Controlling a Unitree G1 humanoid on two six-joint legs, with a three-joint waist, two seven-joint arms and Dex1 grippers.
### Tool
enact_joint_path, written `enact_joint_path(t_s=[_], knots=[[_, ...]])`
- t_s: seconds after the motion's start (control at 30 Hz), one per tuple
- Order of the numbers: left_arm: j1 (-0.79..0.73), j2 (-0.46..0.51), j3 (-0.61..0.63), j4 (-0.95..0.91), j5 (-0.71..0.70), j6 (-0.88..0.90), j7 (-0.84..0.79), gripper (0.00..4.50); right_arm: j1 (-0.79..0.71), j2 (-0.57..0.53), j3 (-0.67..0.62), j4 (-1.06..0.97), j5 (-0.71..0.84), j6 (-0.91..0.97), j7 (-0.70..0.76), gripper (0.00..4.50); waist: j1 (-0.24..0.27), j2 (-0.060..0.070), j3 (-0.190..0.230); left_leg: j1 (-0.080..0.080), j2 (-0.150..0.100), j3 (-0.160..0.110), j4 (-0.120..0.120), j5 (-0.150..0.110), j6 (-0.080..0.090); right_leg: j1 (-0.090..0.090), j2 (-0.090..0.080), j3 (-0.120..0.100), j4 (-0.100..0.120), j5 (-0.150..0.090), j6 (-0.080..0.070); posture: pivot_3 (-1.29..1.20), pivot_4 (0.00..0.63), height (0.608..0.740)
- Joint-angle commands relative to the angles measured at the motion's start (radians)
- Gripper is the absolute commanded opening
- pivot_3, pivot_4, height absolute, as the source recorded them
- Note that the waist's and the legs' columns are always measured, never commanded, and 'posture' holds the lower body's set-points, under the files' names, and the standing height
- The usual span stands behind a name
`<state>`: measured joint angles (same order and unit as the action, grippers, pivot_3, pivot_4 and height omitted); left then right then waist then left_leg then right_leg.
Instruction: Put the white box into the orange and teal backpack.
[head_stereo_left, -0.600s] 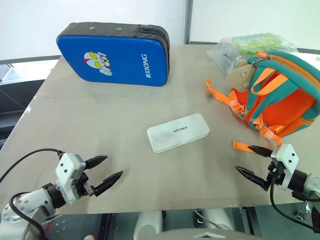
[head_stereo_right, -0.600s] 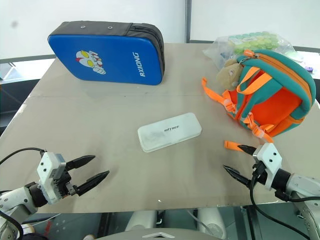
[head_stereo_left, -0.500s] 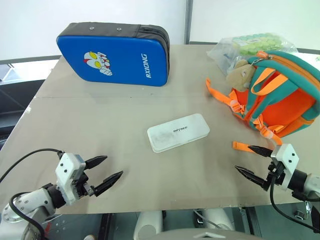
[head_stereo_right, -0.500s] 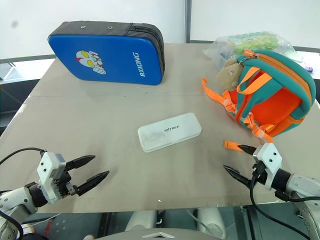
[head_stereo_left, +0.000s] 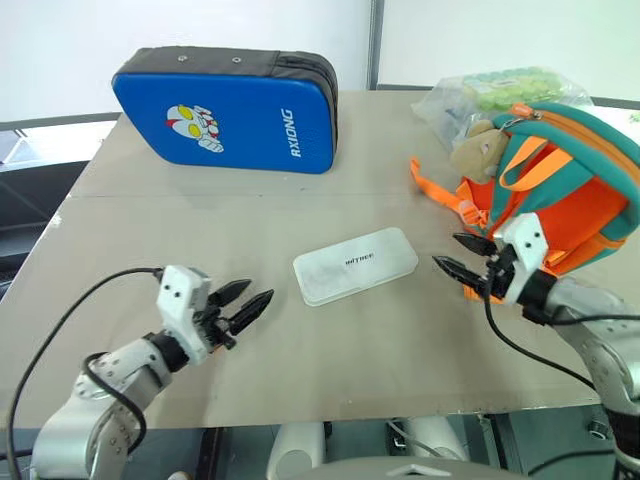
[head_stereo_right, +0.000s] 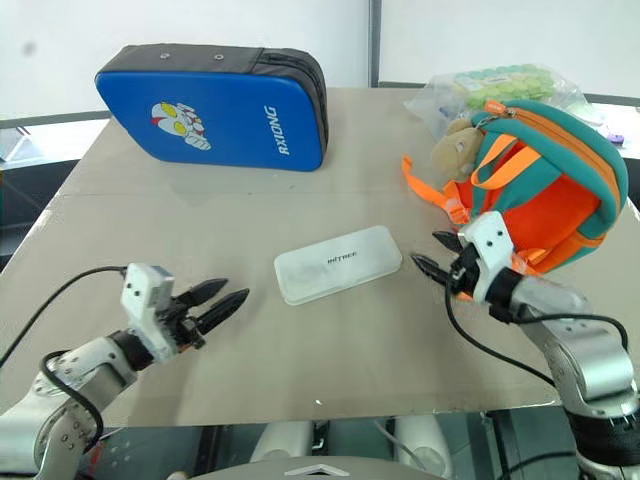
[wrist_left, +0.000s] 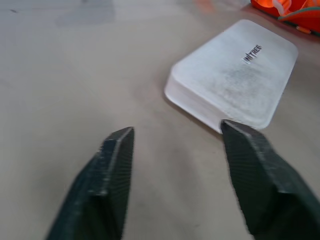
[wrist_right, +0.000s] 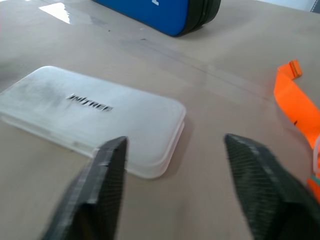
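Beige desk (head_stereo_left: 250, 210), white wall behind. White box (head_stereo_left: 356, 265) lies flat mid-desk, untouched. Left gripper (head_stereo_left: 247, 302) hovers just off its near-left end, jaws parted, empty. Right gripper (head_stereo_left: 458, 256) sits between box and backpack (head_stereo_left: 560, 185), jaws parted, empty. Backpack stands at the right edge. Blue case (head_stereo_left: 230, 108) at the far edge; clear bag (head_stereo_left: 480, 92) at the far-right corner.

We read "RXIONG" in white capitals running up the face of the big blue padded case (head_stereo_left: 226, 110), beside its cartoon figure print. On the lid of the flat white plastic box (head_stereo_left: 355, 264) we see small dark lettering, seemingly "UNITREE", though the first letters are too blurred for us to be sure.
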<state>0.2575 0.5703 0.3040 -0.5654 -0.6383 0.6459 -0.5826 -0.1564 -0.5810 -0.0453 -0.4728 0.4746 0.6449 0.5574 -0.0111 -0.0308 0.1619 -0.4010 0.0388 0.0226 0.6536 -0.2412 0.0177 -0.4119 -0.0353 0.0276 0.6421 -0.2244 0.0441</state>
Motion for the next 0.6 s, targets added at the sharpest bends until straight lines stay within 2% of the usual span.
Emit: enact_joint_path(t_s=[0.03, 0.1, 0.13, 0.2, 0.37, 0.5, 0.6], knots=[[-0.051, -0.024, -0.015, -0.072, -0.083, 0.156, 0.129, 1.14, -0.114, 0.002, 0.081, 0.104, -0.111, 0.019, -0.055, 1.01, -0.001, 0.0, 0.0, 0.0, 0.0, 0.0, 0.0, 0.0, 0.0, 0.0, 0.0, 0.0, 0.0, 0.0, 0.0, 0.0, 0.15, 0.74], [-0.094, -0.044, -0.02, -0.086, -0.121, 0.281, 0.23, 0.24, -0.2, 0.005, 0.148, 0.212, -0.201, 0.001, -0.08, 0.13, -0.002, 0.0, 0.0, 0.001, 0.0, 0.0, 0.001, 0.0, 0.0, 0.0, 0.0, 0.0, 0.001, 0.0, 0.0, 0.0, 0.15, 0.74], [-0.121, -0.057, -0.013, -0.077, -0.17, 0.359, 0.277, 0.06, -0.248, 0.008, 0.181, 0.273, -0.242, -0.012, -0.084, 0.01, -0.003, 0.0, 0.0, 0.001, 0.0, 0.0, 0.001, 0.0, 0.0, 0.0, 0.001, 0.001, 0.001, 0.001, 0.0, 0.0, 0.15, 0.74], [-0.161, -0.068, -0.003, -0.071, -0.218, 0.452, 0.334, 0.06, -0.304, 0.016, 0.215, 0.349, -0.284, -0.031, -0.073, 0.01, -0.003, 0.0, 0.0, 0.002, 0.0, 0.0, 0.001, 0.0, 0.0, 0.001, 0.001, 0.001, 0.001, 0.001, 0.0, 0.0, 0.15, 0.74], [-0.305, -0.082, -0.087, -0.022, -0.187, 0.525, 0.391, 0.06, -0.413, 0.035, 0.338, 0.589, -0.377, -0.142, 0.056, 0.01, 0.001, -0.001, 0.0, 0.0, -0.001, 0.001, 0.0, 0.0, 0.0, 0.0, 0.002, 0.0, 0.001, 0.003, 0.003, 0.0, 0.15, 0.74], [-0.382, -0.088, -0.158, 0.029, -0.135, 0.511, 0.389, 0.06, -0.371, 0.002, 0.376, 0.48, -0.299, -0.099, 0.251, 0.01, 0.0, -0.001, 0.0, 0.0, -0.002, 0.0, 0.0, 0.0, 0.0, 0.0, 0.001, 0.0, 0.0, 0.003, 0.003, 0.0, 0.15, 0.74], [-0.397, -0.063, -0.196, 0.055, -0.096, 0.485, 0.35, 0.06, -0.314, -0.022, 0.36, 0.355, -0.244, -0.051, 0.317, 0.01, -0.001, -0.001, 0.0, 0.0, -0.001, -0.001, -0.001, 0.0, 0.0, 0.001, 0.001, 0.0, 0.0, 0.003, 0.003, 0.0, 0.15, 0.74]])
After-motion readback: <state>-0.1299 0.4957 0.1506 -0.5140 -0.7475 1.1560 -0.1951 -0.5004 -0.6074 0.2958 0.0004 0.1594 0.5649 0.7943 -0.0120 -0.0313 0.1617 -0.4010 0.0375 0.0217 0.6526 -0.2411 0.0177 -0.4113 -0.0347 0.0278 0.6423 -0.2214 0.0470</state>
